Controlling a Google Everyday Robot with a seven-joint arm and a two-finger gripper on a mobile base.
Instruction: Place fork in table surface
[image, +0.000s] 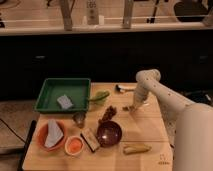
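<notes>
Low, white gripper (131, 107), pale plank table surface (150, 127)

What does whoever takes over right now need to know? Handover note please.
Gripper: low over the table surface, right of centre, near the back; it can't be told whether it grips anything.
Fork: not clearly made out; a small dark item lies at the gripper tip, possibly it.
Nearby: black-headed utensil behind the gripper, dark bowl in front, green tray at the left.
Done: gripper closed low over the table.
Left: confirm the grip on the item, then lift it.
</notes>
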